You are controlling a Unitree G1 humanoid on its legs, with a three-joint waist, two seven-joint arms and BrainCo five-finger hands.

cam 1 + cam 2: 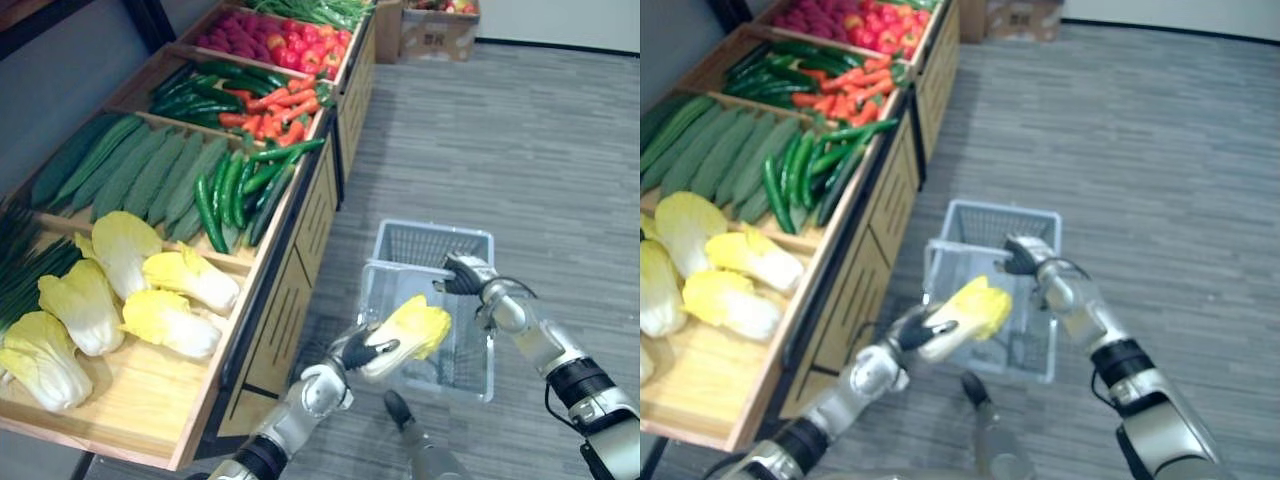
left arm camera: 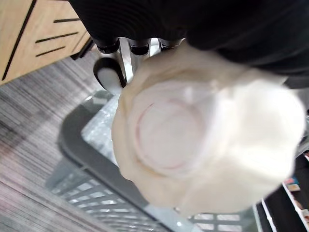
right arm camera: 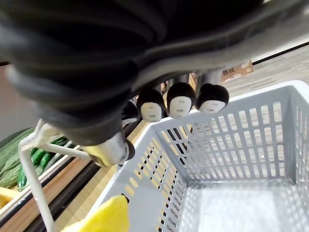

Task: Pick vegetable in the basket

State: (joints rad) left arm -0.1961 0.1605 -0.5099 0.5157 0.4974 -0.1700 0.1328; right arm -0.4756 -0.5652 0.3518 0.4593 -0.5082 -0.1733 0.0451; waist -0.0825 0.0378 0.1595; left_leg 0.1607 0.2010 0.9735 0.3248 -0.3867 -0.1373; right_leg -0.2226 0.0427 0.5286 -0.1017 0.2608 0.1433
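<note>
The left hand (image 1: pixel 358 350) has its fingers wrapped round the white stem of a yellow leafy cabbage (image 1: pixel 412 330). The cabbage hangs just above the near edge of the pale grey plastic basket (image 1: pixel 430 245), not inside it yet. The right hand (image 1: pixel 466 274) is curled round the basket's thin white wire handle (image 3: pixel 29 176). If the left hand lets go here, the cabbage could hit the edge and roll onto the floor.

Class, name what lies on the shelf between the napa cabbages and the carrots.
Long dull-green cucumbers and glossy green peppers, side by side; the left eye view shows them.
</note>
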